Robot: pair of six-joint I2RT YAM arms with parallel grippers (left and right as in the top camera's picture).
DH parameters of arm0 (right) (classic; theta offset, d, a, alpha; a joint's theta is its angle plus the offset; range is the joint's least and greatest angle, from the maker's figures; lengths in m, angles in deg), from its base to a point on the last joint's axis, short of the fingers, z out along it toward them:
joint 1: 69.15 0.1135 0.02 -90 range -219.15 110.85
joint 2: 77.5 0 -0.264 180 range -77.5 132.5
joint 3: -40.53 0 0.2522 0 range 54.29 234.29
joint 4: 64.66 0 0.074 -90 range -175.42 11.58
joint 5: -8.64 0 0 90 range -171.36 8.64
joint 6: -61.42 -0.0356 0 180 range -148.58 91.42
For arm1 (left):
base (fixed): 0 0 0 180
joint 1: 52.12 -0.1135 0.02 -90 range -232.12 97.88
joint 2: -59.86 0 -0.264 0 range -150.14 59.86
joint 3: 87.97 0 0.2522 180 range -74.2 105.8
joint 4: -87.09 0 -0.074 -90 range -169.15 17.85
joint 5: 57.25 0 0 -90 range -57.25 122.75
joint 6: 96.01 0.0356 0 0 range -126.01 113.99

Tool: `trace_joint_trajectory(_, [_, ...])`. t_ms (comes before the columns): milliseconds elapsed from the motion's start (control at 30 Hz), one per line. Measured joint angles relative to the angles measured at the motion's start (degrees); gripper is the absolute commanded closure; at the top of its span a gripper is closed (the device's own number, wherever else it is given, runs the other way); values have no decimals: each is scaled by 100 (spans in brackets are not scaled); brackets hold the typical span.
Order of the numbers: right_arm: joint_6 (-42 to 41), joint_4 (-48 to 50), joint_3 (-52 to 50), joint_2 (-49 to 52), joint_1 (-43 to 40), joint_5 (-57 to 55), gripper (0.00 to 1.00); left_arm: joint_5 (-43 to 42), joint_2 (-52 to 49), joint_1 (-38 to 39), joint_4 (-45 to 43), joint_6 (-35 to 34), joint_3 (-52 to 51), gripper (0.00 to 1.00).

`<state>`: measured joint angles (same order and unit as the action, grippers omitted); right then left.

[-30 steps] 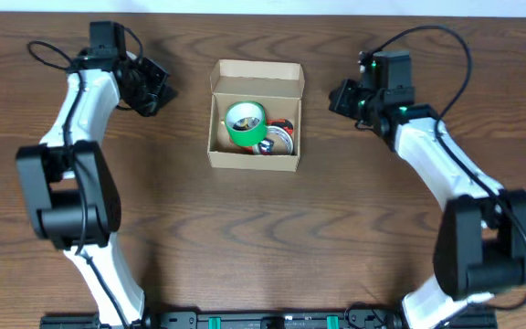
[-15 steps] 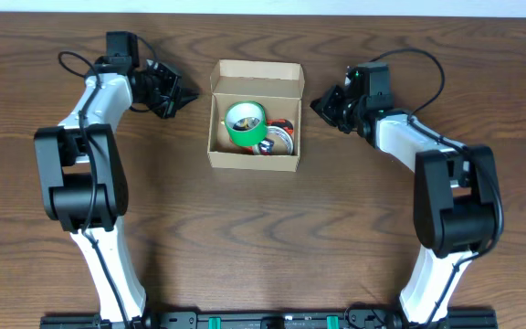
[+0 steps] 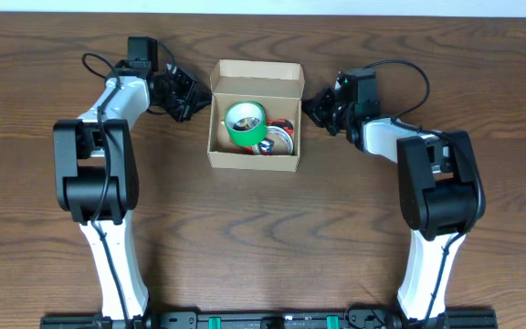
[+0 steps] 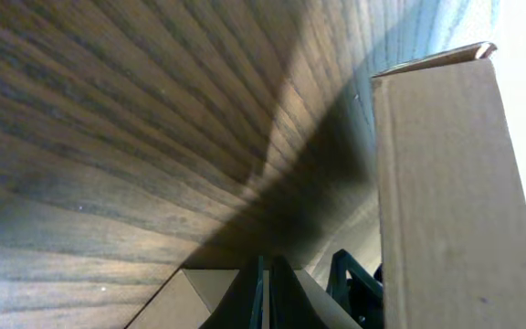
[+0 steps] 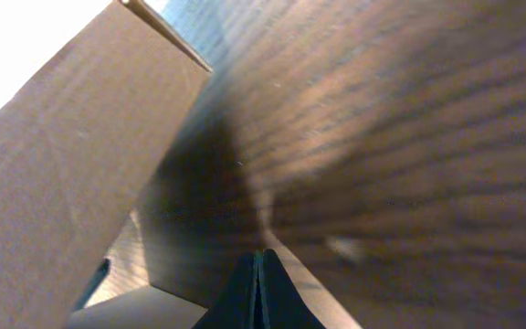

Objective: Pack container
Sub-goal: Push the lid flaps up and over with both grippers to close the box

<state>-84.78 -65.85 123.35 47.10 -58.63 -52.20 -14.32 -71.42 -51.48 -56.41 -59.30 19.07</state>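
Observation:
The container [image 3: 252, 163] is a tan cardboard box in the middle of the table, open, with its flap lid standing at the back. Inside lie a green tape roll [image 3: 244, 124] and a white-and-black roll [image 3: 277, 140]. My left gripper [image 3: 194, 98] is shut and empty, close to the box's left wall, which fills the right of the left wrist view [image 4: 446, 183] above the fingers [image 4: 265, 294]. My right gripper [image 3: 310, 104] is shut and empty, close to the right wall, which also shows in the right wrist view [image 5: 71, 174] beside the fingers [image 5: 259, 285].
The dark wooden table [image 3: 263, 238] carries only the box. Both arms reach in from the front along the left and right sides. A black rail runs along the front edge [image 3: 263, 320].
Both grippers have swung inward from the outer back corners toward the box, the left one moving right and the right one moving left. The box has not moved.

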Motion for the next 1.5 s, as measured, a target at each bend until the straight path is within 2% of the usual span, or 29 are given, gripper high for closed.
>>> trace_joint_trajectory(333, [120, 811, 22, 179, 140, -133, 99, -146, -66, 107, -671, -72, 0, 95])
trace_joint_trajectory(733, [1384, 1314, 26, 179, 136, -404, 99, -247, -66, 103, -1036, 216, 0, 95])
trace_joint_trajectory(1067, [2118, 1832, 26, 179, 107, -474, 99, -511, -66, 96, -1827, 431, 0, 95])
trace_joint_trajectory(1500, [2479, 2004, 26, 129, -31, -181, 99, -960, -66, -79, -1858, 826, 2, 95])
